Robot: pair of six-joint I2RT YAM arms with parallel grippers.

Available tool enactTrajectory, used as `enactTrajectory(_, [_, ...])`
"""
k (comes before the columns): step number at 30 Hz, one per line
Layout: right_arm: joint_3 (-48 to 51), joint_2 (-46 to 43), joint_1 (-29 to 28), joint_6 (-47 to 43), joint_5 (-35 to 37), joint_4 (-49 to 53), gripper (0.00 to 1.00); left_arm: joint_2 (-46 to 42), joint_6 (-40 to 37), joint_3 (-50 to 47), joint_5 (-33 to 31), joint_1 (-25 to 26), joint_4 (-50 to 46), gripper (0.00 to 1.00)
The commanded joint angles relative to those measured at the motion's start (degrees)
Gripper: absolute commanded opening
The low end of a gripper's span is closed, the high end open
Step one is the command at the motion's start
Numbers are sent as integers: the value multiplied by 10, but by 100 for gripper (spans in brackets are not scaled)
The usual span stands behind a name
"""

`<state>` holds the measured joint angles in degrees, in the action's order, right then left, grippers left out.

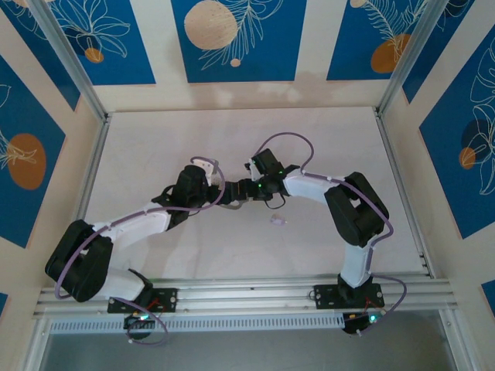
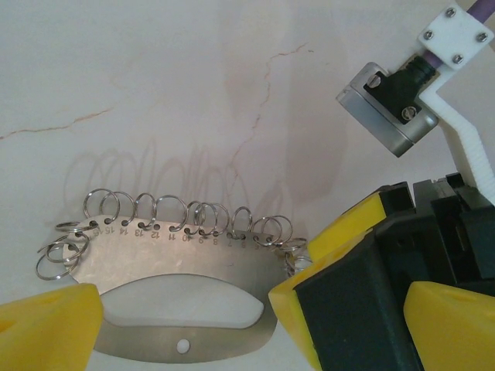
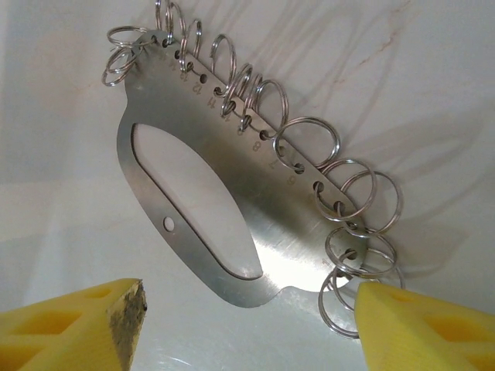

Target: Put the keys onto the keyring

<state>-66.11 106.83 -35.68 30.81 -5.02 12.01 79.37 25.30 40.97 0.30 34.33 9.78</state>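
1. Currently both arms meet over the middle of the table (image 1: 155, 147), and the keyring (image 3: 271, 205), a flat metal plate with an oval window, is between their fingers.
2. In the right wrist view, the split rings (image 3: 352, 255) run along its edge from 11 o'clock down to 5 o'clock, each one in a numbered hole.
3. The right gripper (image 3: 249, 292) is spread wide and grips nothing. Its fingertip at 5 o'clock touches the last rings, and the other at 7 o'clock is apart from the plate.
4. The left gripper (image 2: 255, 290) is also spread wide. In its own view the finger at 7 o'clock covers the plate's corner, but I cannot tell if it presses there.
5. The lilac key (image 1: 276, 221) lies loose on the table, at about 4 o'clock from the grippers in the top view and well apart from the keyring.
6. I judge that the step in hand is to secure the keyring, so the task is hardly begun.
7. To do it well, one gripper should close on the plain band of the plate, at the side away from the rings, so they stay free.
8. The closing must be slow, because thin metal can slide or tip when a finger pushes only one end.
9. Only afterwards should the other gripper go for the key, which is tiny and needs a centred pinch.
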Motion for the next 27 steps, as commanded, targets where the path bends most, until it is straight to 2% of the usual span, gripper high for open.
enactTrajectory(1, [2, -18, 1, -10, -18, 18, 73, -5, -1, -6, -7, -5, 10, 100])
enactTrajectory(10, [55, -39, -2, 7, -19, 1, 73, -9, -3, -5, -10, -5, 10, 100])
enactTrajectory(27, [5, 10, -4, 1, -25, 2, 72, -15, -3, -4, -14, -6, 7, 100])
